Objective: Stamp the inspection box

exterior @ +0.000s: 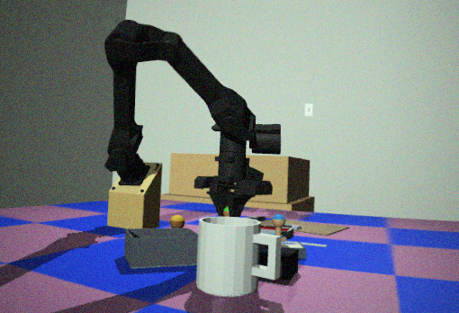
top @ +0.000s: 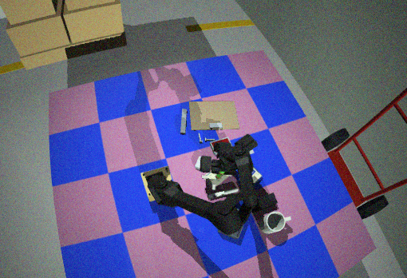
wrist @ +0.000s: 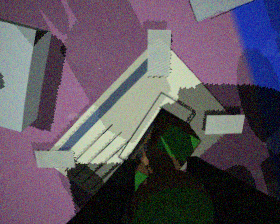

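Note:
My gripper (exterior: 231,213) points down and is shut on the green-topped stamp (exterior: 226,210) (wrist: 172,205). In the wrist view the stamp's dark base with a green patch is over the lower right part of the inspection box (wrist: 162,94), a thin outline on the cream card (wrist: 127,112). Whether the base touches the card cannot be told. The card has a blue stripe and ruled lines, with pale blocks on its corners. The stamp hides much of the box, so no print can be made out. The red ink pad (top: 220,144) (exterior: 275,228) lies beyond the card, partly behind the arm.
A white mug (top: 274,222) (exterior: 229,256) stands nearest the exterior camera, beside a grey box (exterior: 162,249). A blue-topped stamp (exterior: 279,219) and an orange knob (exterior: 176,221) stand nearby. A brown board (top: 217,112), a metal bar (top: 183,121) and small screws (top: 200,138) lie farther back.

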Robot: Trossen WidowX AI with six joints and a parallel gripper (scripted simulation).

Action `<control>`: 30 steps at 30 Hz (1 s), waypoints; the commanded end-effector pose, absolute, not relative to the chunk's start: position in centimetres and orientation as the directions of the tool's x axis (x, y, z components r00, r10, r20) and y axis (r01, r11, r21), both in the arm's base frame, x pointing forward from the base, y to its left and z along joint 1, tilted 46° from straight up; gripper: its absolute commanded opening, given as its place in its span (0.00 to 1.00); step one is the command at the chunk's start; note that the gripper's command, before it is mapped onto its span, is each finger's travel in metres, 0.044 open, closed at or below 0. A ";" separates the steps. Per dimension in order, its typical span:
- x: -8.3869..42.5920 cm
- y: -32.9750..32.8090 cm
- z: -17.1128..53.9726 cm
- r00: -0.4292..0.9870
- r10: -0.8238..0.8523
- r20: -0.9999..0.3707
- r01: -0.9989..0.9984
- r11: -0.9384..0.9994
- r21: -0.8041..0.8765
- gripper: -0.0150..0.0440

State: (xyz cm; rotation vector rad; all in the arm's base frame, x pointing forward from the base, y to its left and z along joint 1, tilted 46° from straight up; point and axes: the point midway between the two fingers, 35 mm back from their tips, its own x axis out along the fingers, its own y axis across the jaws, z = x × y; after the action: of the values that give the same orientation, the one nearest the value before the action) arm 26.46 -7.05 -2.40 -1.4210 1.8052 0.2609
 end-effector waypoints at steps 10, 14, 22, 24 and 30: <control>26.9 -5.4 -1.0 -0.036 -0.716 -0.697 -0.884 0.348 -0.312 0.25; 26.9 -4.9 -0.6 -0.036 -0.716 -0.697 -0.884 0.348 -0.312 0.25; 26.9 -4.0 0.3 -0.036 -0.716 -0.697 -0.884 0.348 -0.312 0.25; 26.9 -3.7 0.6 -0.036 -0.716 -0.697 -0.884 0.348 -0.312 0.25; 26.9 -3.0 1.3 -0.036 -0.716 -0.697 -0.884 0.348 -0.312 0.25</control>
State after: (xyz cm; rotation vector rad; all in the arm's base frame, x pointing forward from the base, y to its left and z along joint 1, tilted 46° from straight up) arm 26.74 -3.65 0.73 -1.4232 1.8055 0.2635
